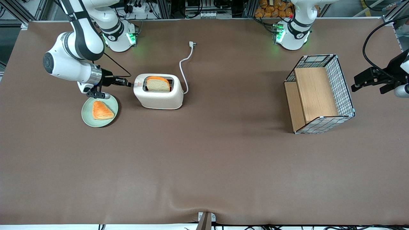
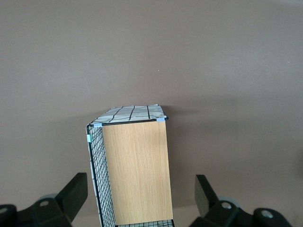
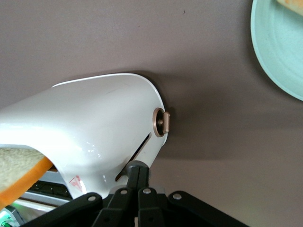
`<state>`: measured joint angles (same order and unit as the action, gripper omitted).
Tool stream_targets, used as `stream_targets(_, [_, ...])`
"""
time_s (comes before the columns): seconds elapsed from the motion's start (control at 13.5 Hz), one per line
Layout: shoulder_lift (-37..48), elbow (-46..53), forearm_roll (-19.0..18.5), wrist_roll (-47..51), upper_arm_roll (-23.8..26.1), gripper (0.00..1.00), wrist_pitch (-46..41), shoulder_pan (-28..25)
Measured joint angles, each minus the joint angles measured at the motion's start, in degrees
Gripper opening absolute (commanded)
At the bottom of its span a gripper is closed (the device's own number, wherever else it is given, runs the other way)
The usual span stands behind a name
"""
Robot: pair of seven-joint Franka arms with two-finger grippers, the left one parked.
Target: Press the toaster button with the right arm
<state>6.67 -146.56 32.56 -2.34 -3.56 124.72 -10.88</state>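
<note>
We see the toaster (image 1: 158, 92) on the desk (image 1: 204, 166), bread half hidden in its slot. The jaws (image 3: 137, 171) are closed together on the button (image 3: 134, 166), mostly covering it, at the toaster's nine o'clock end in the front view.

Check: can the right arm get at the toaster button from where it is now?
Probably yes. The tool, fingers shut, is already at the button on the toaster end; nothing sits between them, and the plate lies nearer the front camera, off the path.
</note>
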Motion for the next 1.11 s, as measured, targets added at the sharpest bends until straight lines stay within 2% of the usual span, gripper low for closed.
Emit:
stream_targets(0.52, [-0.7, -1.7, 0.2, 0.0, 0.0, 0.00, 4.2, -1.3])
stream_targets(1.11, [-3.1, -2.2, 2.0, -0.9, 0.0, 0.00, 7.3, -2.0])
